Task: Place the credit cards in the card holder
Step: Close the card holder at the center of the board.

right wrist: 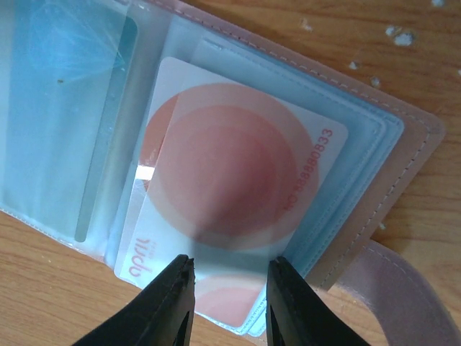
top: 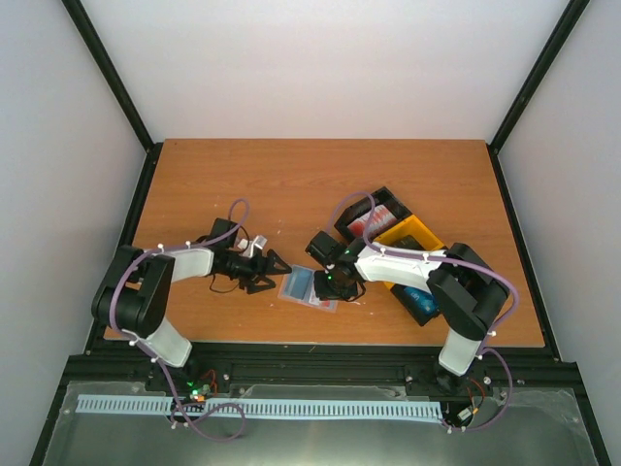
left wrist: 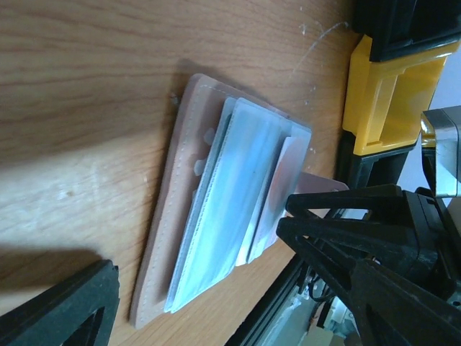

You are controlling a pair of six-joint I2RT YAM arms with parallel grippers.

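Right pincer (right wrist: 230, 268), narrowed, grip unclear, over the tan card holder (right wrist: 412, 137); inside it, a white credit card (right wrist: 238, 187) with a red circle, reading "880833".

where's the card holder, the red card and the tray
card holder (left wrist: 162, 238), left wrist view, tan outer cover
red card (right wrist: 230, 194), right wrist view, middle of its red circle
tray (left wrist: 382, 94), left wrist view, yellow wall

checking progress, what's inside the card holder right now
A red-and-white card sits partly in a clear pocket of the card holder, one end poking out. Bluish sheen fills other pockets; cards there can't be confirmed.
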